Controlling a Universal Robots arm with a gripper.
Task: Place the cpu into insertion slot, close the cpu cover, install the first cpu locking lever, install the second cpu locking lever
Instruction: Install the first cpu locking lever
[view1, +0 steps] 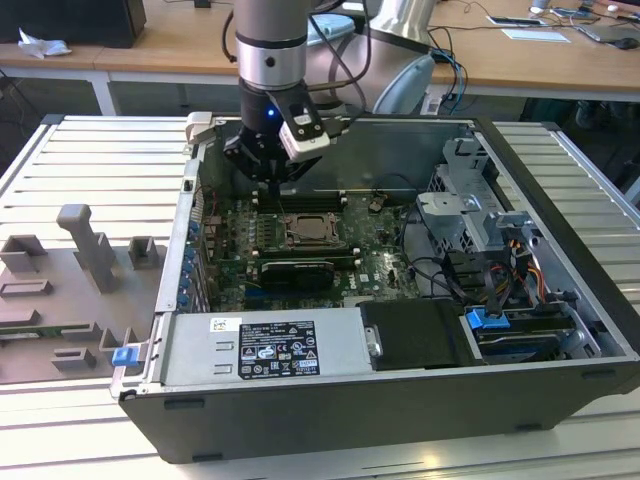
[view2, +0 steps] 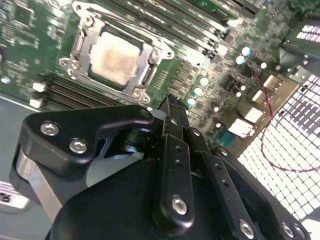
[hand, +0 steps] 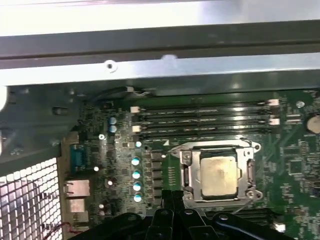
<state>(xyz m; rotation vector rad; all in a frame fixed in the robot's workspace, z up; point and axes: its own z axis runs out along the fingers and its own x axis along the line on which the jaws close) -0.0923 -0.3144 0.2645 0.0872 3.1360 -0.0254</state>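
— Exterior view: the hand (view1: 273, 183) hangs inside the open computer case (view1: 560, 290), over the green board on the far side of the insertion slot (view1: 304, 243). Its fingertips are lost against the dark parts there.
— Second wrist view helps. The fingers (view2: 172, 150) meet at their tips, clenched on nothing, just beside a corner of the slot.
— And the cpu (hand: 218, 174)?
— Seated in the slot. Its pale top shows through the window of the cpu cover (hand: 189, 175), which lies flat around it in both wrist views. The exterior view gives only a small pale square.
— The locking levers (hand: 172, 150)?
— Thin wires along the frame. Whether they are hooked, I cannot tell. In the first wrist view the picture's edge cuts the hand off.
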